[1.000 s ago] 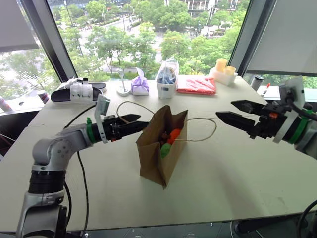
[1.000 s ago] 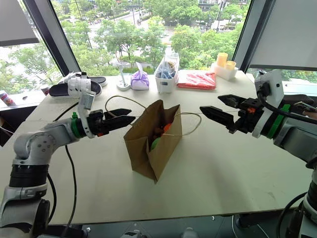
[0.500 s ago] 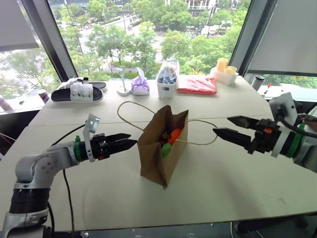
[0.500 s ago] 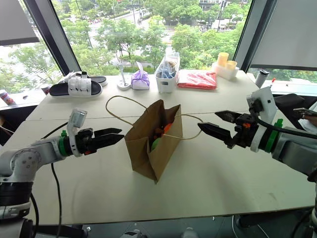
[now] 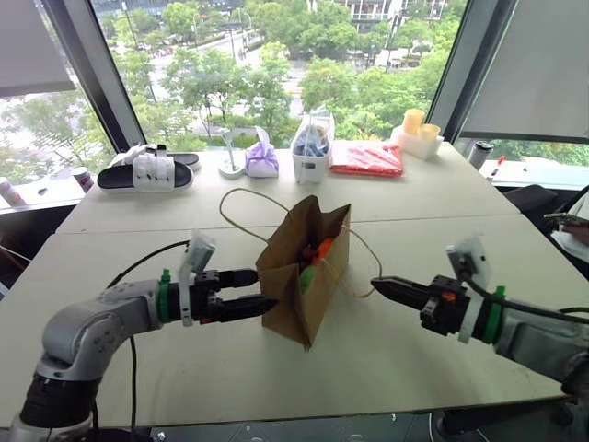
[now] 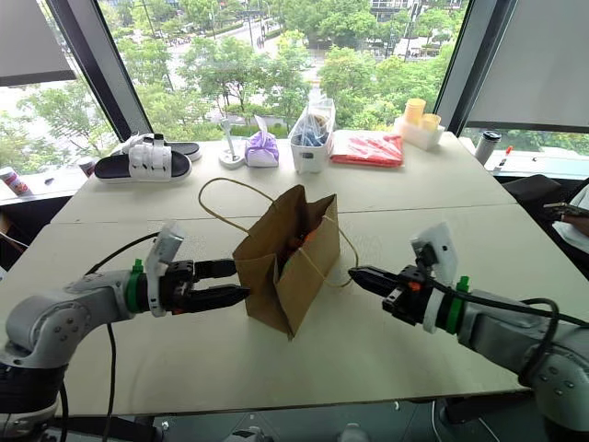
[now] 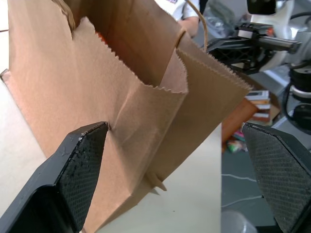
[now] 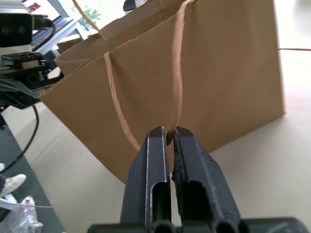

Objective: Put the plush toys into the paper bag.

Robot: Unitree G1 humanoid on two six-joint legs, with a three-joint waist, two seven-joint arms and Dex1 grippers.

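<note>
The brown paper bag [image 5: 299,285] stands open at the middle of the table. Inside it, the orange plush toy [image 5: 322,248] sits above the green one [image 5: 306,275]. My left gripper [image 5: 265,288] is open, low at the bag's left side, and the bag's corner [image 7: 146,111] lies between its fingers [image 7: 80,167]. My right gripper [image 5: 379,286] is to the right of the bag. In the right wrist view its fingers [image 8: 158,160] are shut on the cream string handle [image 8: 176,73]. The other handle [image 5: 241,198] loops out behind the bag.
Along the far edge by the window are a white sandal [image 5: 147,171], a purple pouch [image 5: 260,161], a clear container with blue contents [image 5: 311,152], a red packet [image 5: 366,158] and yellow cups [image 5: 414,129]. A black cable [image 5: 138,262] trails across the table's left side.
Both arms have come down and in toward the bag. The right gripper has shut on the string handle, which now stretches from the bag's right side to the gripper. The left gripper stays open.
</note>
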